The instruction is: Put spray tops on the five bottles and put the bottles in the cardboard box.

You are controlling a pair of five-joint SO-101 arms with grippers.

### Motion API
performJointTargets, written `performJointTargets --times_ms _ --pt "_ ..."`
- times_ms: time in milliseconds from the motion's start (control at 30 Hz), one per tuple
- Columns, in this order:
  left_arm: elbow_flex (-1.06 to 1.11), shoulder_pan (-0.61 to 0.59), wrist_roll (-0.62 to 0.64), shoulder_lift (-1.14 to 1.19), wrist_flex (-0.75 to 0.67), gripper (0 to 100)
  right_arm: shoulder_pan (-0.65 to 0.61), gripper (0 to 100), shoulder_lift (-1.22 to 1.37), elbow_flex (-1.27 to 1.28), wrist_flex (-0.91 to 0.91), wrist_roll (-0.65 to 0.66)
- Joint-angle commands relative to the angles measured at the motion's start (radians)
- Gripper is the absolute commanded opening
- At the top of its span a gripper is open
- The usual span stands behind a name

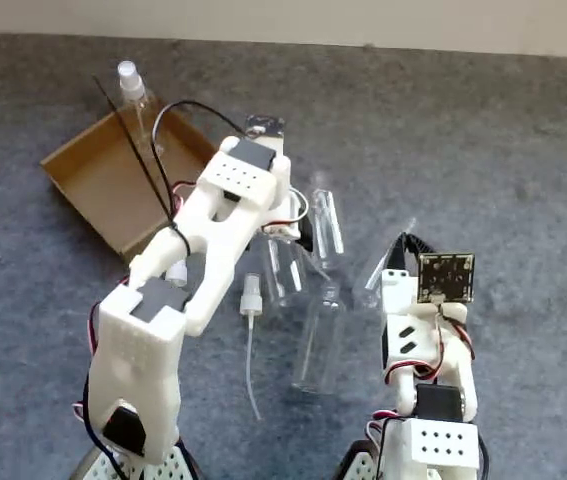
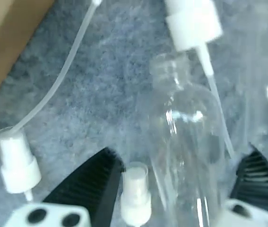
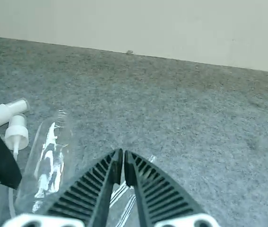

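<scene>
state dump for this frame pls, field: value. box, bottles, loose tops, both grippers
cardboard box: far left on the carpet
capped bottle: at the box's far edge, spray top on; fully inside or not, cannot tell
uncapped bottles: at least three, lying mid-table
loose spray top: on the carpet beside them, tube attached
left gripper: open, straddling one uncapped bottle
right gripper: shut, raised over the carpet
</scene>
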Motion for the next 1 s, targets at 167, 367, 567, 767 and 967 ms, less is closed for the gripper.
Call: performJointTargets --times_ms 167,367,567,767,967 --pt "-0.085 -0.007 0.123 0.036 -0.009 33 0.012 0.5 -0.012 0.127 -0.028 0.011" --pt "-0.084 -0.007 0.203 0.042 -0.009 33 0.012 0.5 -0.012 0.127 -0.028 0.011" --pt "-0.082 -0.007 0.233 0.042 -0.008 29 0.012 0.5 -0.012 0.127 -0.028 0.011" --pt "-0.082 -0.001 0.227 0.042 -0.008 16 0.012 0.5 -0.012 0.127 -0.028 0.011" --pt "-0.084 0.001 0.226 0.042 -0.008 16 0.012 0.5 -0.012 0.127 -0.028 0.011"
